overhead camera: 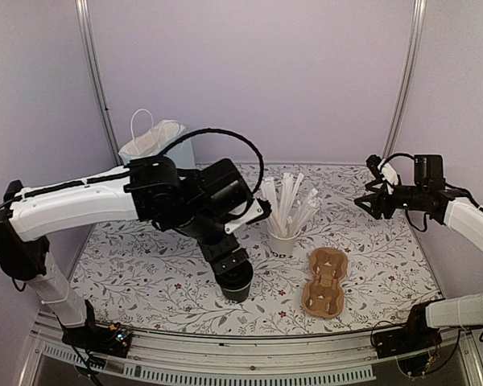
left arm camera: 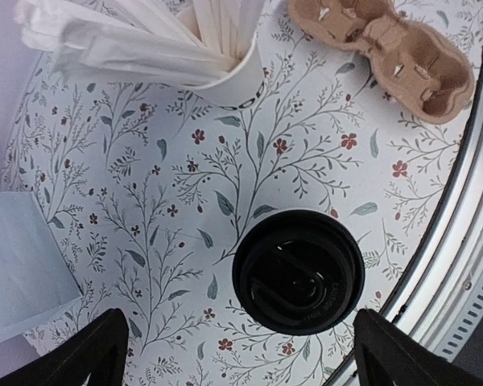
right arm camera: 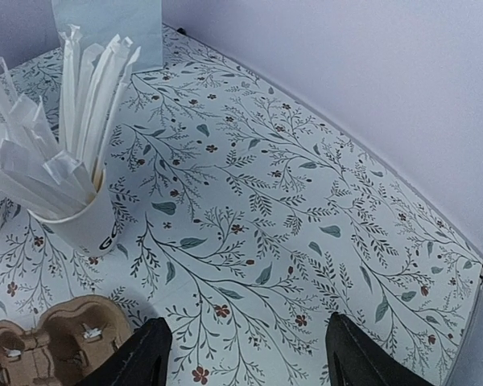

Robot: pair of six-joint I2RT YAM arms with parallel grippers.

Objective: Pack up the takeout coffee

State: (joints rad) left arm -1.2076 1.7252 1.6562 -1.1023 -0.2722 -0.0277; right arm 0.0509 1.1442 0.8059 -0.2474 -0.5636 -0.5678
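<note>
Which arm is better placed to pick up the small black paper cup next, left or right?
Left. The left gripper, open, hovers over the black cup. The right gripper is raised far away, beyond the brown cardboard cup carrier.

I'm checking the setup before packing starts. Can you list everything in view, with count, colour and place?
coffee cup: one, black with a black lid, standing near the table's front edge
paper cup of wrapped sticks: one, white, mid-table, behind and right of the coffee cup
cup carrier: one, brown cardboard, wells empty, lying right of the coffee cup
paper bag: one, pale blue with handles, back left corner
table: one, white cover with a leaf and flower print
left gripper: one, black, open, above the coffee cup with its fingers wide of it
right gripper: one, black, open and empty, in the air over the table's right side
</note>
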